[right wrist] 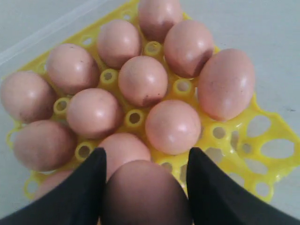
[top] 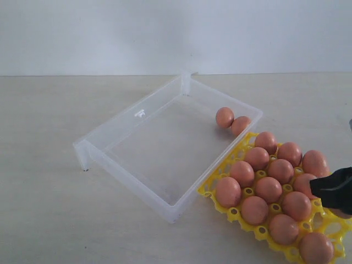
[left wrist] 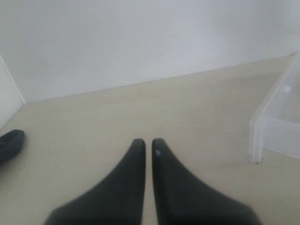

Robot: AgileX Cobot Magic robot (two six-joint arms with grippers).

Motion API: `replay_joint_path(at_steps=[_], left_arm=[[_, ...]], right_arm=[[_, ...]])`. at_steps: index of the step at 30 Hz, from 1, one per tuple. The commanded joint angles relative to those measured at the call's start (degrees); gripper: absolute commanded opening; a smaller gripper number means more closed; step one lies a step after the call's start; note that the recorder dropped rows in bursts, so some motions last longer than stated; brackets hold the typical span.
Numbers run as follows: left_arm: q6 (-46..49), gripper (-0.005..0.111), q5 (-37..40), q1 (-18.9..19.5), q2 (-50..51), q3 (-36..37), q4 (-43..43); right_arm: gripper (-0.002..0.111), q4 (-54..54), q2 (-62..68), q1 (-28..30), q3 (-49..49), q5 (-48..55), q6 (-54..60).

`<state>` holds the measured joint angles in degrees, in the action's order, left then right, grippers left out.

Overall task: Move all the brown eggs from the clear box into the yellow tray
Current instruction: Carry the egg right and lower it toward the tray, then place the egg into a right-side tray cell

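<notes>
One brown egg (right wrist: 145,197) sits clamped between the dark fingers of the right gripper (right wrist: 146,153), low over the yellow tray (top: 208,192); about a dozen eggs fill the tray's cups; two brown eggs (top: 224,117) lie touching in the clear box (top: 132,181), in the corner beside the tray; the left gripper (left wrist: 147,143) hangs over the bare table (left wrist: 93,122), fingers nearly together, holding nothing.

Left tool (left wrist: 147,142) matte black, tapered, smooth
</notes>
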<state>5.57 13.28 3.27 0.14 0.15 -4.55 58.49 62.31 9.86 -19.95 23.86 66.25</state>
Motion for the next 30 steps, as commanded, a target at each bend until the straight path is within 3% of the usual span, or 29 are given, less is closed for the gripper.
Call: replay_joint_path(at_steps=[1, 4, 8, 14, 18, 26, 30], left_arm=[[-0.17, 0.004, -0.37, -0.42, -0.14, -0.15, 0.29], [-0.17, 0.004, -0.37, -0.42, -0.14, -0.15, 0.29], [-0.17, 0.004, -0.37, -0.42, -0.14, -0.15, 0.29], [-0.17, 0.004, -0.37, -0.42, -0.14, -0.15, 0.29], [-0.17, 0.004, -0.37, -0.42, -0.14, -0.15, 0.29], [-0.17, 0.004, -0.37, -0.42, -0.14, -0.15, 0.29], [-0.17, 0.004, -0.37, -0.42, -0.14, -0.15, 0.29]], right_arm=[[0.0, 0.78, -0.46, 0.28, 0.72, -2.84, -1.61], [0.0, 0.78, -0.34, 0.28, 1.5, 0.76, -0.15], [0.0, 4.52, -0.34, 0.28, 2.13, -6.08, 1.22], [0.0, 12.4, 4.97, 0.28, 2.13, -1.5, 12.19], [0.001, 13.7, 5.1, 0.28, 2.13, -1.44, 13.52], [0.038, 13.59, 5.1, 0.28, 2.13, 0.61, 14.2], [0.039, 13.59, 5.1, 0.28, 2.13, 0.14, 14.2]])
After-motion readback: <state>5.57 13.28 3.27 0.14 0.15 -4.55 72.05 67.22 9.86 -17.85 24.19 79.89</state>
